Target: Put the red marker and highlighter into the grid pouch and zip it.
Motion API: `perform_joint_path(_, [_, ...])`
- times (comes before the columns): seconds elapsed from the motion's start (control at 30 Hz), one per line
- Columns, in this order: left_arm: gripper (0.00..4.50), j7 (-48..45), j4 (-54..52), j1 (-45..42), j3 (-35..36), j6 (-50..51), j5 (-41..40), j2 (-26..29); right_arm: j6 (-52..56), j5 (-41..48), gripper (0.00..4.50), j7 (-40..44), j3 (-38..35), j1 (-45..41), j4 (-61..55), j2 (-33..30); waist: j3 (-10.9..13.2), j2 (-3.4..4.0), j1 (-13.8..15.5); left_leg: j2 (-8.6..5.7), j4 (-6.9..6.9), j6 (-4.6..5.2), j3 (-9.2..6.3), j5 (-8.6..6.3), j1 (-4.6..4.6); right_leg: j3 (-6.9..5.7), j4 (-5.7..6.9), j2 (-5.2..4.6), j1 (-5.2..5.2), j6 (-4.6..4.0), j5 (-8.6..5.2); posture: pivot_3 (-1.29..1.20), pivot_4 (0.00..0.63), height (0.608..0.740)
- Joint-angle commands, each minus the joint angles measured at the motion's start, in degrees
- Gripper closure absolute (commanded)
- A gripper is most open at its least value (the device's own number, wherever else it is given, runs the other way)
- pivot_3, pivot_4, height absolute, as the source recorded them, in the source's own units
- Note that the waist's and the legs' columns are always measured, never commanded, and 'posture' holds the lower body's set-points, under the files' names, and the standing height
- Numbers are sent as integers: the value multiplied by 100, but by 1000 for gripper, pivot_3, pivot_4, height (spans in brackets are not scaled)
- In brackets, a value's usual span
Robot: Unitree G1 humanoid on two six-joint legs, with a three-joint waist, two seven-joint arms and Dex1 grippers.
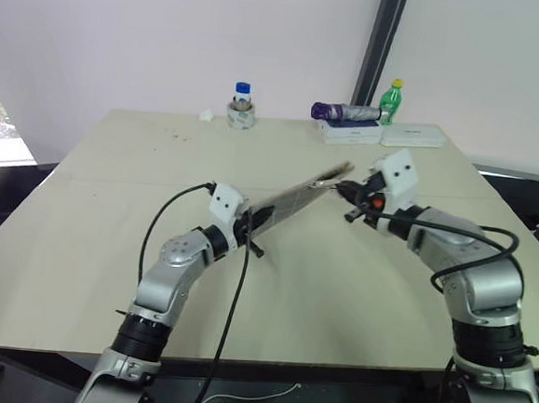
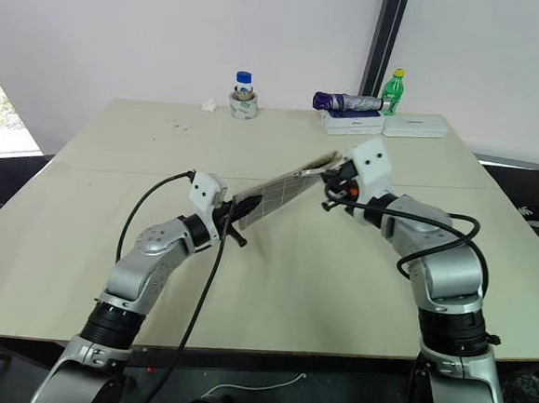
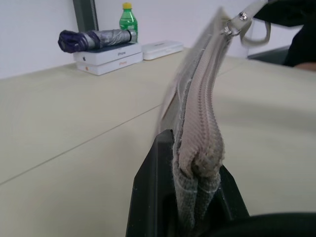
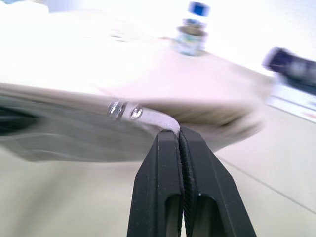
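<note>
Right fingers (image 4: 180, 143) pinch pull cord (image 4: 160, 120); left wrist view shows grid pouch (image 3: 200, 113) partly zipped.

A green bottle (image 1: 390, 100), folded umbrella (image 1: 346, 112) and white boxes (image 1: 350, 131) sit on the table's (image 1: 80, 233) far edge.

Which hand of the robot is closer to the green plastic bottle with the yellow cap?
The right hand. It is pinching the pull cord of the grey grid pouch, nearer the green plastic bottle; the left hand clamps the pouch's other end, farther away.
</note>
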Motion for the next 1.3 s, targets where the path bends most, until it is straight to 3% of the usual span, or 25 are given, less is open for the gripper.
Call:
perform_joint_path(0.03, [4500,-189,24,129,-19,-395,202,235,-255,-262,4407,-294,-439,-261,350,-309,0,0,0,0,0,0,0,0,0,1,0,0,0,0,0,0,150,736])
perform_joint_path(0.2, [4500,-366,-15,328,14,-563,232,472,-380,-416,4407,-465,-529,-261,800,-526,0,0,-4,2,-1,0,0,0,0,3,0,-1,-2,0,0,0,150,736])
perform_joint_path(0.33, [4500,-412,-32,409,-110,-888,450,624,-280,-202,4407,-32,-341,22,551,-619,0,0,-11,3,-4,0,-1,0,-1,4,0,-1,-5,0,0,0,150,736])
perform_joint_path(0.43, [4500,-408,20,425,-283,-1262,748,760,-181,31,3578,355,-263,254,320,-690,0,1,-4,3,-4,1,-1,-1,-1,4,-1,-1,-3,0,0,0,150,736])
perform_joint_path(0.6, [4500,-546,95,476,-386,-1503,927,906,-183,138,994,771,-126,617,-111,-929,-1,2,-16,4,-3,1,-1,-1,2,5,0,-1,-1,0,0,0,150,736])
perform_joint_path(0.67, [3784,-629,37,513,-313,-1429,789,910,-200,176,18,888,-125,708,-259,-1003,-1,2,-25,5,-3,1,-2,-1,3,6,0,-1,-1,0,0,0,150,736])
perform_joint_path(0.83, [1513,-926,-502,806,-67,-885,361,1165,-276,236,0,1122,-235,929,-447,-1179,-1,2,-13,7,-3,3,-5,-2,1,6,-1,-1,-3,-1,0,0,150,736])
perform_joint_path(1.0, [1513,-1151,-1116,1409,473,-92,-270,1622,-543,349,0,1301,-389,1129,-443,-1267,0,2,-22,29,-4,4,-6,-3,1,6,-2,-1,-3,-1,0,0,150,736])
perform_joint_path(1.3, [1513,-536,-1309,2171,1759,356,-633,1896,-1303,613,0,1475,-892,1752,259,-968,0,2,11,33,-2,5,-4,-3,2,6,-6,0,2,-3,0,0,150,736])
